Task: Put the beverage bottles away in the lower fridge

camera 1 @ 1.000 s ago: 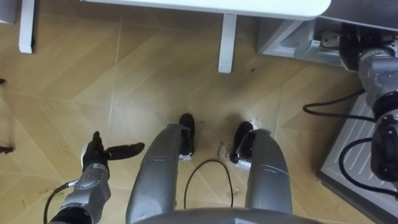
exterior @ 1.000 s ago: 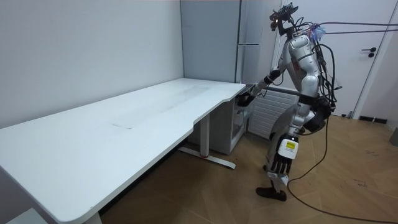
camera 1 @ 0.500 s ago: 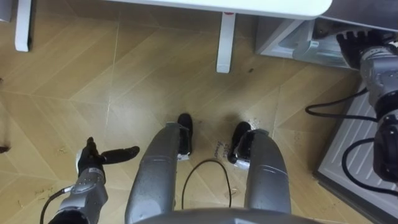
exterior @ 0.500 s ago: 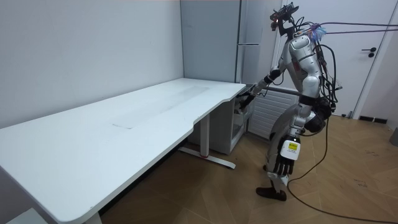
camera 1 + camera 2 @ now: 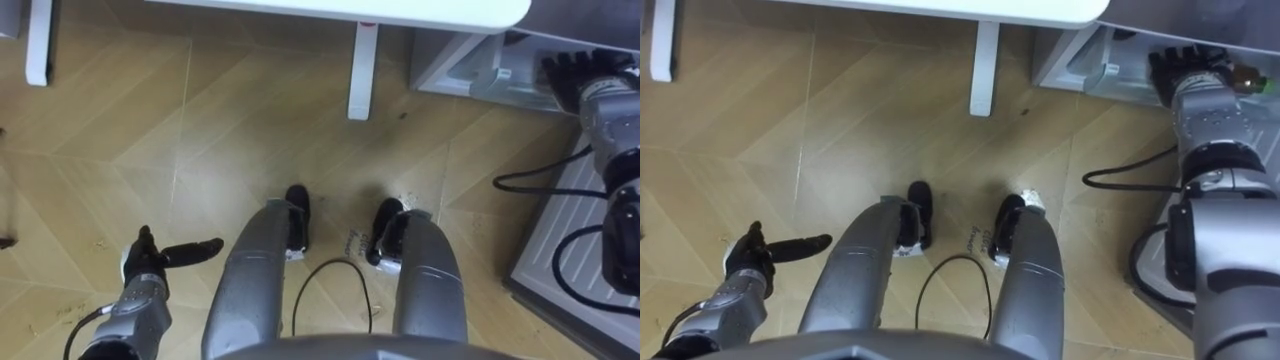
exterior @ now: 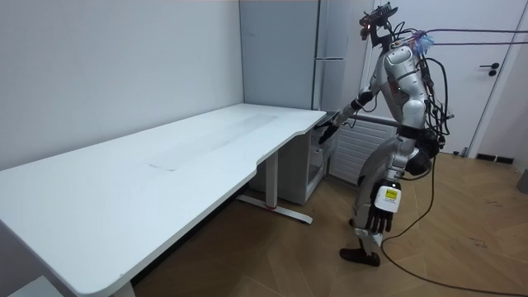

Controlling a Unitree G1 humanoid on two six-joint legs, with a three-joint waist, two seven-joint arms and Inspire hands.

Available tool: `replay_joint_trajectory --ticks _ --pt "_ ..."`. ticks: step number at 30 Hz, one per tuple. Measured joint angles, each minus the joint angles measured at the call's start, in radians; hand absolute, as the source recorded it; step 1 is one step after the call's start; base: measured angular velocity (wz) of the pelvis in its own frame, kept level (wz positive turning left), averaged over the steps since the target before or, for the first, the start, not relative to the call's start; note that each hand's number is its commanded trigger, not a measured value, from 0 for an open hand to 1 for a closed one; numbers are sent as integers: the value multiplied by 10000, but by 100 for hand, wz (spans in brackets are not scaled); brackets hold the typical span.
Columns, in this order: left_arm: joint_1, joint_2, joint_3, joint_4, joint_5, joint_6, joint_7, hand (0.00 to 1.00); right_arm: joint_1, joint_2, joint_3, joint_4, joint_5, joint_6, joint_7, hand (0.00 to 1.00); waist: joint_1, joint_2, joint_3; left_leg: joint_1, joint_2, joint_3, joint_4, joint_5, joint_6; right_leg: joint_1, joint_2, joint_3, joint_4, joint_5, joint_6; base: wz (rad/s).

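The lower fridge (image 5: 452, 68) is a grey box with a clear front edge, beside the end of the white desk (image 6: 165, 165); in the room view the lower fridge (image 6: 317, 169) sits below a tall grey fridge (image 6: 330, 49). My right hand (image 5: 1193, 68) is stretched forward against the fridge's near edge, back of the hand up, its dark fingers in plain view. The right hand (image 6: 327, 129) hangs just off the desk corner in the room view. My left hand (image 5: 145, 262) hangs low by my left thigh, fingers straight, thumb out, holding nothing.
I stand on the wooden floor at the desk's end, facing the fridge. A white desk leg (image 5: 362, 70) stands ahead. A grey ribbed panel (image 5: 580, 230) lies close on my right. A white door (image 6: 495, 91) is behind me.
My right hand has opened fully at the lower fridge's edge. The left hand has hardly moved beside my thigh.
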Motion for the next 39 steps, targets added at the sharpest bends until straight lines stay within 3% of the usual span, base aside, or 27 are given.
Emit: replay_joint_trajectory --ticks 7,16,20,22,23,29,33,39 --pt "118 7 -69 -73 -17 -167 -54 0 375 -21 371 -246 -667 -53 -90 0 -33 3 -2 370 35 54 -287 -16 -40 356 61 -16 -281 13 4 -2" --pt "353 56 -45 81 -14 -518 -112 0 1836 -42 388 -1526 -1483 -451 -429 0 -142 0 -5 863 38 99 -347 -149 -21 933 41 -92 -433 -77 102 2" --pt "381 59 118 194 -55 -665 -280 0 2319 -40 388 -1755 -2053 -567 -459 0 -196 16 -24 1084 190 97 -382 -154 -14 1280 151 -160 -676 -33 132 -1" --pt "414 58 119 282 -229 -660 -311 0 2885 -33 390 -2204 -2045 -711 -462 0 -212 16 -74 1264 188 97 -461 -161 -7 1495 206 -178 -830 19 152 -3" --pt "475 52 120 357 -220 -660 -323 0 3307 -24 385 -2548 -2084 -798 -461 0 -240 11 -184 1371 192 115 -538 -160 -6 1599 244 -141 -923 40 180 -7" --pt "930 33 389 536 -227 -614 -631 0 4619 26 230 -3555 -2092 -1147 -614 0 -429 137 -455 2164 278 338 -983 -159 -5 2330 338 -125 -1496 212 187 -14" --pt "1184 18 681 370 -235 -586 -804 0 4905 147 -30 -3586 -2028 -1317 -817 0 -609 194 -482 2298 445 345 -1086 -154 -22 2604 580 -126 -1951 424 193 -9" --pt "1238 -45 697 379 -210 -571 -801 0 5129 327 -47 -3507 -1999 -1542 -1142 0 -575 199 -471 2426 553 654 -1334 -132 13 2585 632 101 -2242 633 236 -14"
